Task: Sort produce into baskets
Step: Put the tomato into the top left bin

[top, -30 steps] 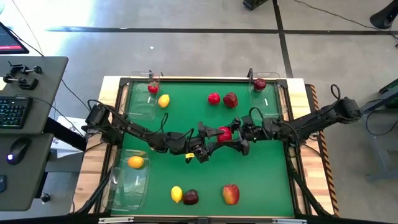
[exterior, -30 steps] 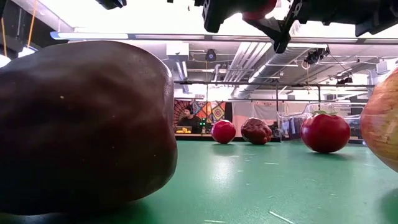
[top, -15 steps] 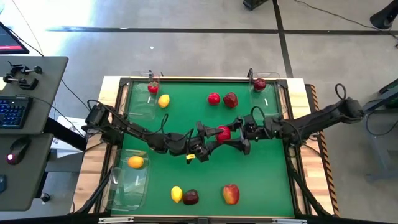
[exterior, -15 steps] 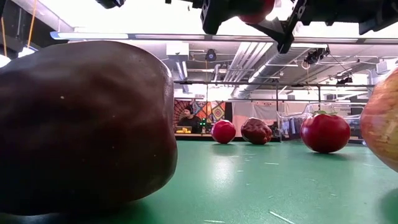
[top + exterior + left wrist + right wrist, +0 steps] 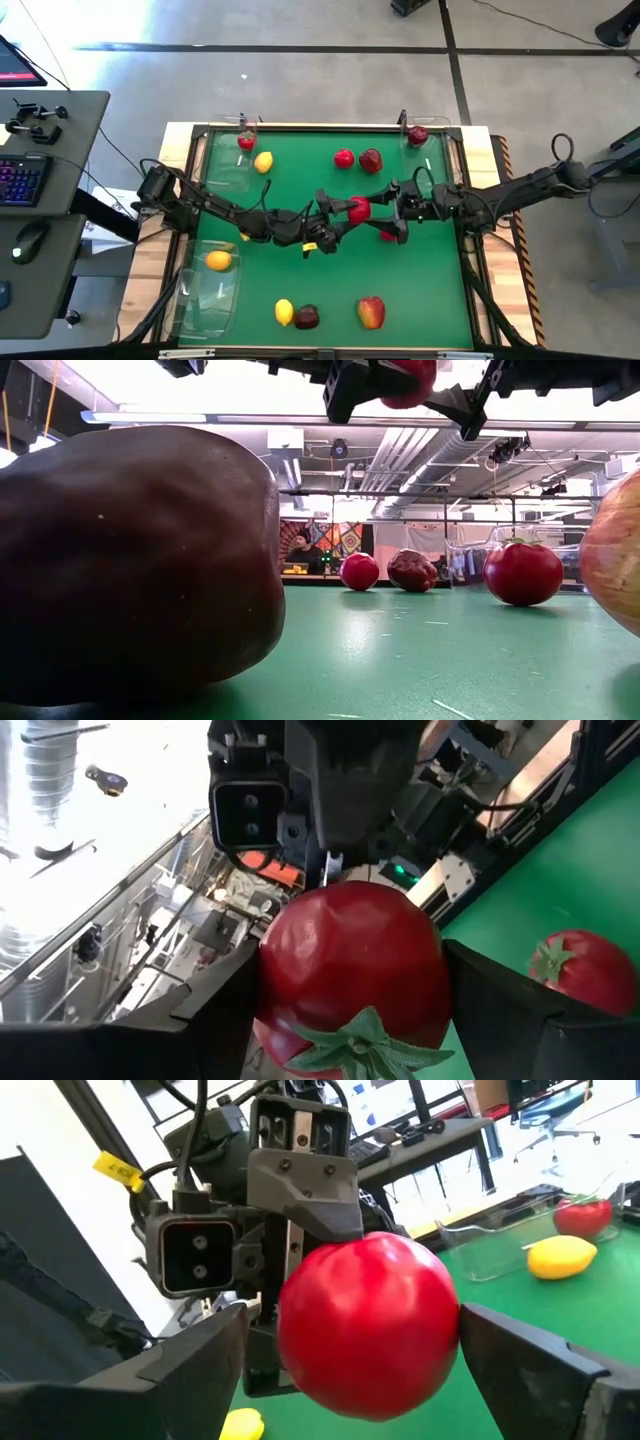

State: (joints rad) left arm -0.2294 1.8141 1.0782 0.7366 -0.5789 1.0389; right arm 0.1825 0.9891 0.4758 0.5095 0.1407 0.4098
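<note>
Gleaming green table (image 5: 420,660), workshop behind

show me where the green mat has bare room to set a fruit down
Bare green mat lies right of the red-yellow apple, and left-centre between the yellow lemon and clear plastic tray. The middle is crowded: both arms meet around a red tomato.

two dark jointed arms (image 5: 220,212), looped black cables, yellow tag near left wrist.
</note>
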